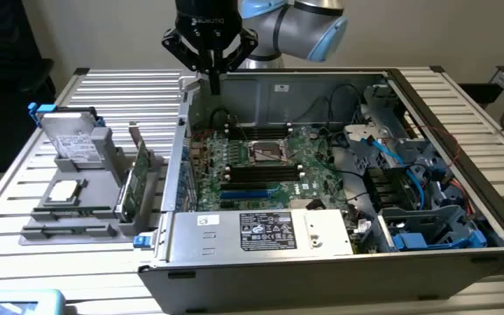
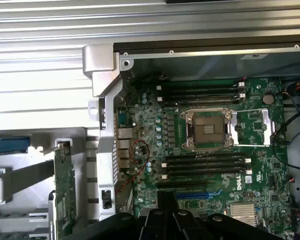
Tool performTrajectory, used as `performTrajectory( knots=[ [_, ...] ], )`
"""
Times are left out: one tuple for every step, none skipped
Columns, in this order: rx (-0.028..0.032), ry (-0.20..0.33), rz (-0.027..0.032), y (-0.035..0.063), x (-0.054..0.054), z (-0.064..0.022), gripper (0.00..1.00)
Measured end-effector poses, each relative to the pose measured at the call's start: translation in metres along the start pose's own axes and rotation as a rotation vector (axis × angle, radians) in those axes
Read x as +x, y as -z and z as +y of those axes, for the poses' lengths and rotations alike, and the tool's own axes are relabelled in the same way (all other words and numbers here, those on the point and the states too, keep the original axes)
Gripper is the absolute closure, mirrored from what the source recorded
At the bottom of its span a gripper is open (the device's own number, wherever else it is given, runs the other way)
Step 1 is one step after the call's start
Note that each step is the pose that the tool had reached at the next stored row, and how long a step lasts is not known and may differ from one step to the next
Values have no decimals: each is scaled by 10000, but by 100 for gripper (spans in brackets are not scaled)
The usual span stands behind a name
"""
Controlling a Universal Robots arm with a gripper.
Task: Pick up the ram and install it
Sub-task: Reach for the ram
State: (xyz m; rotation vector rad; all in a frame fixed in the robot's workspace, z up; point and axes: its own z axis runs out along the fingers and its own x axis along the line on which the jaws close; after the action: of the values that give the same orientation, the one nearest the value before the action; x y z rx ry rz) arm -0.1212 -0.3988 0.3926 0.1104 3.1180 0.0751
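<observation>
The ram [image 1: 73, 211] is a thin green stick lying in a slot near the front of the grey holder [image 1: 103, 147], on the exterior view's left, outside the computer case. My gripper [image 1: 214, 80] hangs high over the case's back left corner, far from the ram, shut with nothing between its fingers. In the wrist view the gripper [image 2: 166, 207] points down over the motherboard [image 2: 150, 130]. Black memory slots [image 2: 205, 90] run along one side of the processor socket [image 2: 208, 129], and more memory slots [image 2: 205, 165] lie on its other side.
The holder also carries a hard drive [image 1: 68, 134], a square silver processor chip [image 1: 63, 190] and an upright green expansion card [image 1: 136, 177], the card [image 2: 65, 190] showing in the wrist view too. The open case [image 1: 234, 243] holds cables and blue drive cages [image 1: 436, 230] on the exterior view's right.
</observation>
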Motion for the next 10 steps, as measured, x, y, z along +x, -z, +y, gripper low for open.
performTrajectory(
  knots=[
    [1, 0, 0, 0, 0, 0, 89],
    [0, 0, -1, 0, 0, 0, 89],
    [0, 0, 0, 0, 0, 0, 89],
    [0, 0, 0, 0, 0, 0, 89],
    [1, 0, 0, 0, 0, 0, 89],
    [1, 0, 0, 0, 0, 0, 89],
    [1, 0, 0, 0, 0, 0, 89],
    [0, 0, 0, 0, 0, 0, 89],
    [1, 0, 0, 0, 0, 0, 89],
    [1, 0, 0, 0, 0, 0, 89]
  ],
)
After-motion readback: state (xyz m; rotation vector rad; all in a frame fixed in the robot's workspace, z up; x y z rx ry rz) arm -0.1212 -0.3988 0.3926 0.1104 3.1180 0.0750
